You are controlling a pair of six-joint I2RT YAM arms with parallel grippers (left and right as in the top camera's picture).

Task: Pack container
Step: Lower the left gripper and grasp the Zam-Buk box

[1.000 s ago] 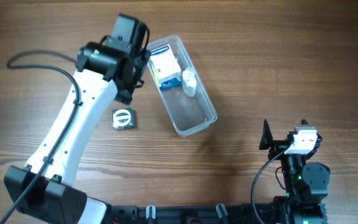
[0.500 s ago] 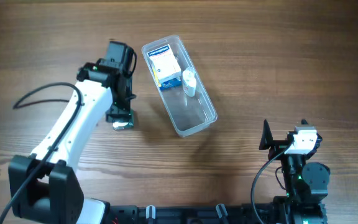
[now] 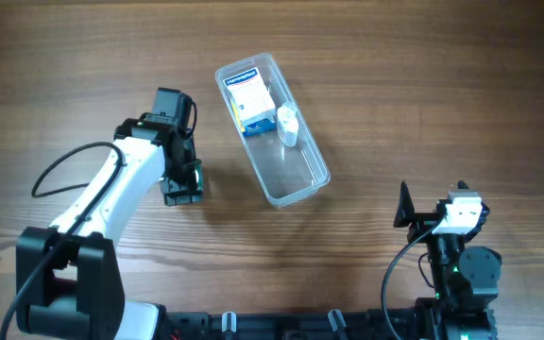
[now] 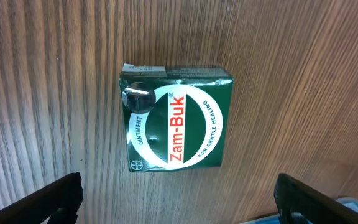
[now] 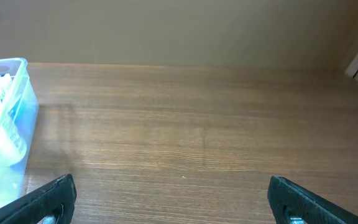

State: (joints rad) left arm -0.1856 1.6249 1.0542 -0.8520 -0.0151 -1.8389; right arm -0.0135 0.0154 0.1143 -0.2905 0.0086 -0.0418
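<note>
The clear plastic container (image 3: 296,175) lies slanted at the table's middle; its far end also shows at the left of the right wrist view (image 5: 18,115). Inside it are a white and blue box (image 3: 253,102) and a small white bottle (image 3: 288,126). A green Zam-Buk box (image 4: 174,117) lies flat on the wood to the left of the container. My left gripper (image 4: 176,205) is open and hangs right over this box, not touching it; in the overhead view the left gripper (image 3: 182,181) hides most of the box. My right gripper (image 5: 176,202) is open and empty at the front right.
The table is bare brown wood (image 3: 423,85) around the container. The right arm's base (image 3: 456,241) stands at the front right edge. A black cable (image 3: 59,170) loops left of the left arm.
My left arm has swung from beside the container's far end back and down to the green box, and now covers it in the overhead view. The right arm has not moved.
</note>
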